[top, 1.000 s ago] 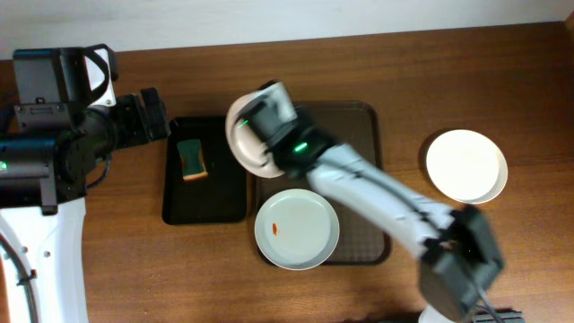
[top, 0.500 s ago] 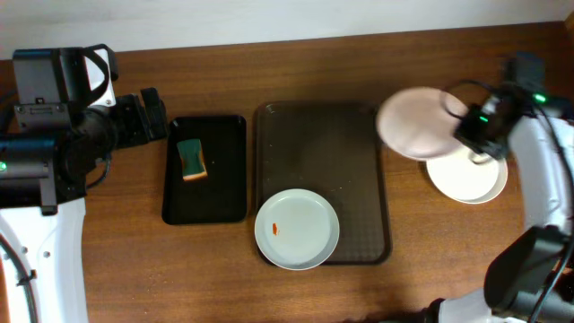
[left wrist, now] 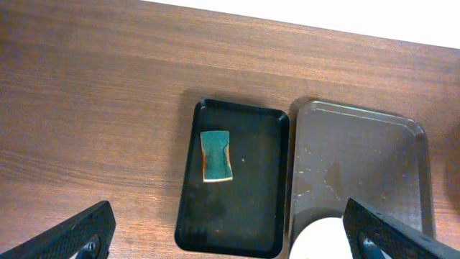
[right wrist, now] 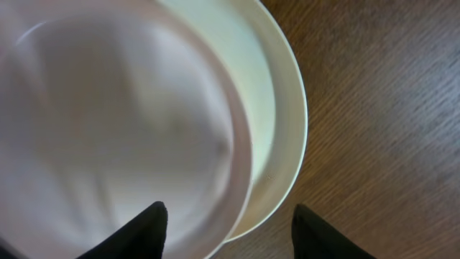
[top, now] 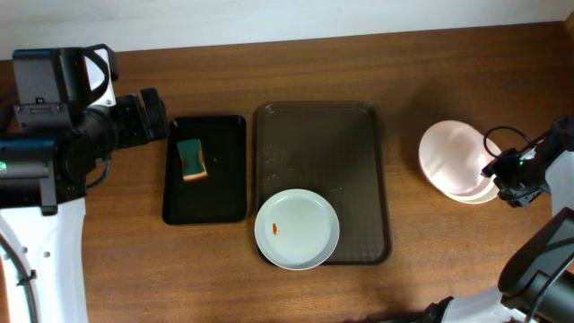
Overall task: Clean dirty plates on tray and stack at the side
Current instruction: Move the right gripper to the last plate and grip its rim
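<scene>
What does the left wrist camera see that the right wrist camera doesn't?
Only the left wrist view: a black tray holding a sponge, the brown tray, and the edge of a plate on it. Only the right wrist view: an upper plate overlapping a lower plate, close up. Both: the wooden table and, at the bottom, the left fingers or right fingers.

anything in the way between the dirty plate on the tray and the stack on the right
Nothing visible. The smeared plate sits at the front of the brown tray; only the tray's rim and the tabletop lie between it and the stack. The right gripper is at the stack's far right edge, off that path.
</scene>
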